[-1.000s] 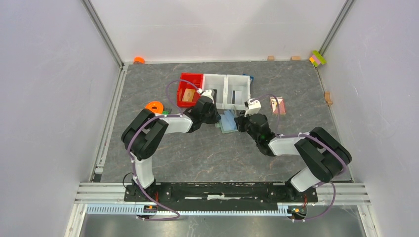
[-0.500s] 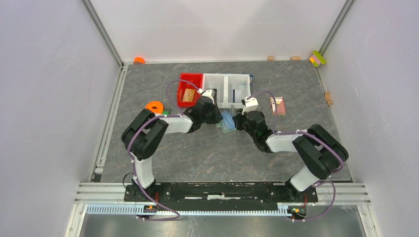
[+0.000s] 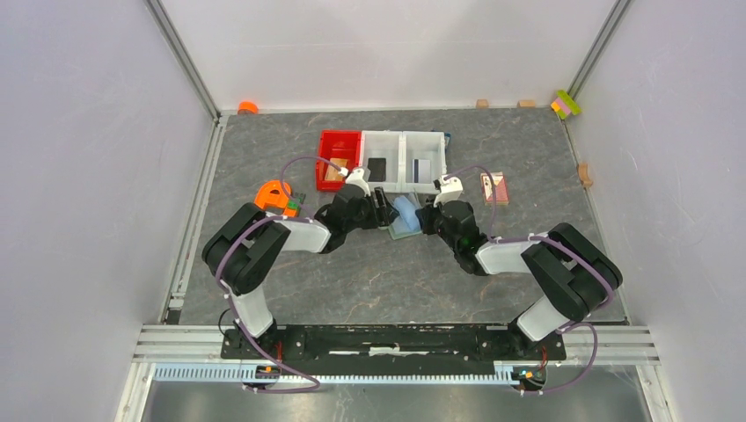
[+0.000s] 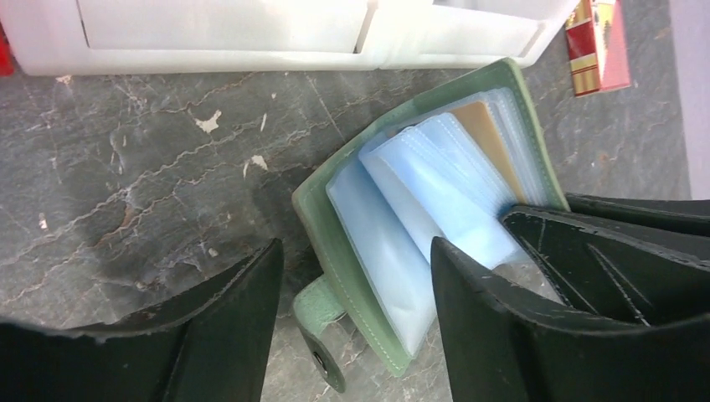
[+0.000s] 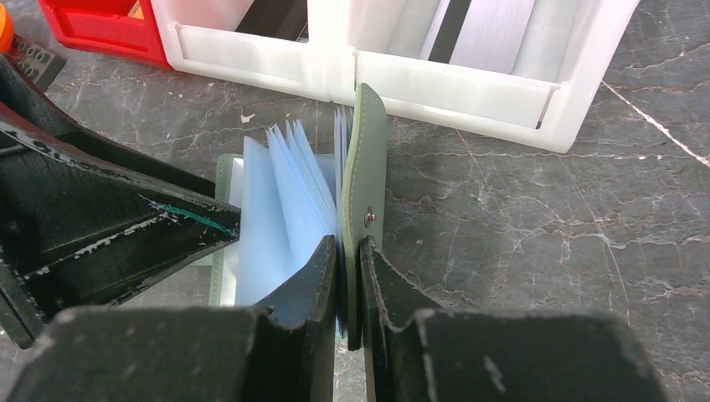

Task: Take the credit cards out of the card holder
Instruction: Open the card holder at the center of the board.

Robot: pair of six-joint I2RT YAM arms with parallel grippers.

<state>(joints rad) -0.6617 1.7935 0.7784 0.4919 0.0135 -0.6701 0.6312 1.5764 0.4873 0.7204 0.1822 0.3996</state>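
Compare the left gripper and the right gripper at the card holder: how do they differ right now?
The left gripper stands wide open; the right gripper is shut. The left gripper grasps nothing, poised at the fanned pockets of the card holder; the right gripper pinches the holder's green cover, which stands upright. Shared: both are black and meet at the holder, just in front of the white bins.
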